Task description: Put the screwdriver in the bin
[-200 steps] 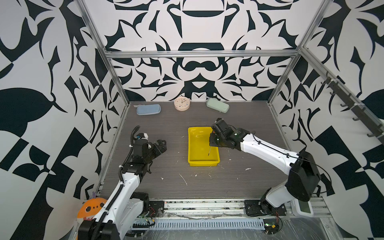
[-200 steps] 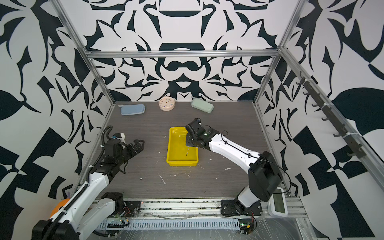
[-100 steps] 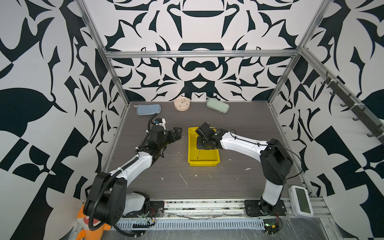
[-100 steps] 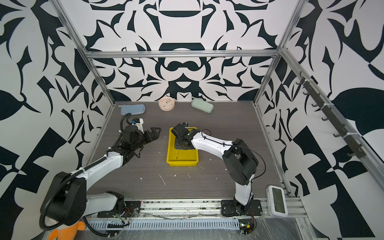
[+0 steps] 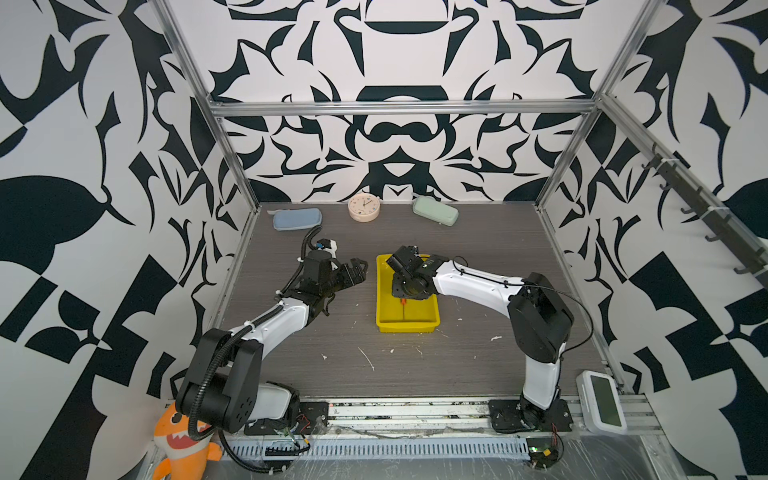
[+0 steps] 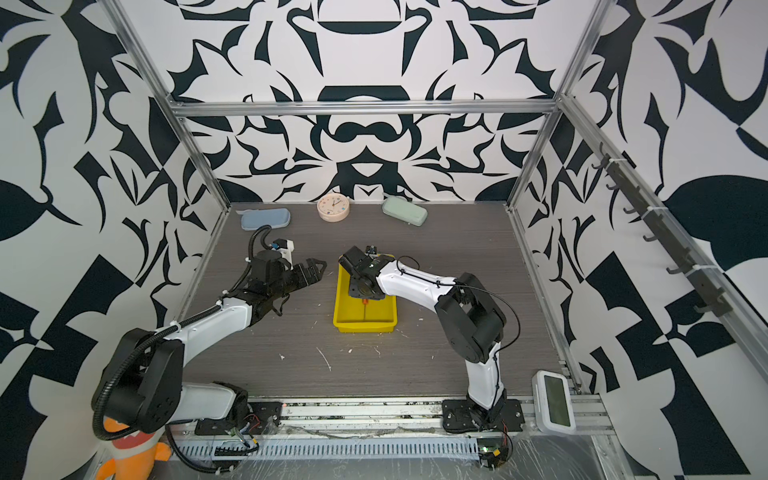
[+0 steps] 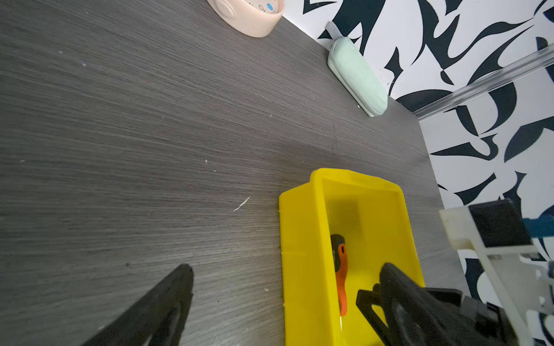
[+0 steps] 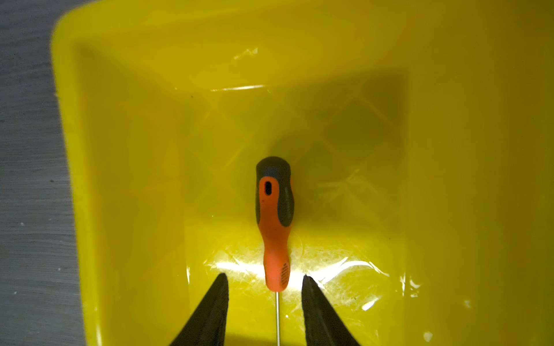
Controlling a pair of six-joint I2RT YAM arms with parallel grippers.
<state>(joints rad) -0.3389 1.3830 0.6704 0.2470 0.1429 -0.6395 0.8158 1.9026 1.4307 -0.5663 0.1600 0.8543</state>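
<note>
The right gripper (image 8: pixel 263 277) has swung over the bin (image 8: pixel 126 149) and spread, leaving the screwdriver (image 8: pixel 274 215) on the bin floor between its jaws, seemingly untouched; a skewed retreat could snag and flick it out, while the left gripper (image 7: pixel 286 266), also spread, hovers alongside.

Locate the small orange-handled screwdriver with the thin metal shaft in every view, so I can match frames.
Top view: screwdriver, only an orange sliver and shaft showing, inside the bright yellow plastic bin.
Top view: screwdriver, same sliver, mid-bin.
Left wrist: screwdriver lying on the bin floor.
Right wrist: screwdriver, whole handle, mid-picture.
Shared landmark: the bin, in all four.
</note>
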